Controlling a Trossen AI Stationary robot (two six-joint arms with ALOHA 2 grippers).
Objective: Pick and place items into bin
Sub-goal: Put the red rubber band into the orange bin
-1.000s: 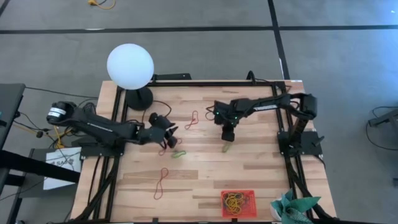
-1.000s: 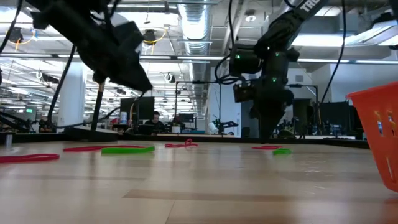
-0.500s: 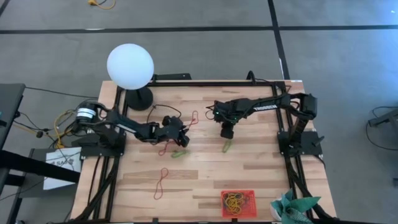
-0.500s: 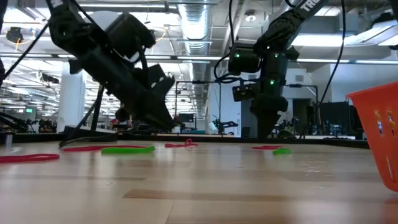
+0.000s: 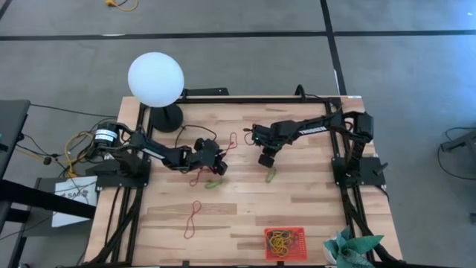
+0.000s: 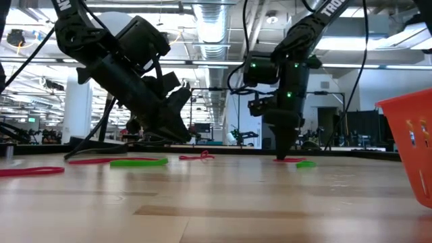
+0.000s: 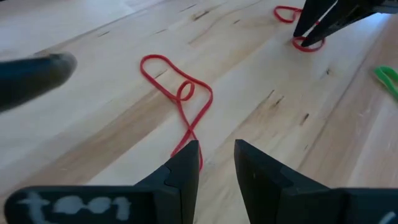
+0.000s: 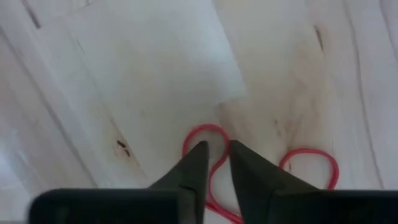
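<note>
Red rubber-band loops lie across your wooden tabletop point(image 5: 312, 190): a twisted red band point(image 7: 180, 99) just ahead of your left tool point(image 7: 216, 163), whose fingers sit slightly apart around its tail end, and another red band point(image 8: 214, 165) under your right tool point(image 8: 216, 163), fingers also narrowly apart, straddling it. Your green band point(image 5: 214, 184) rests beside the left tool. Your red-orange bin point(image 5: 285, 243), at the near edge, holds yellow bands point(image 5: 280, 240).

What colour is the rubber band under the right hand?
Red. The thin looped rubber band lies between the right hand fingertips, clearest in the right wrist view.
</note>
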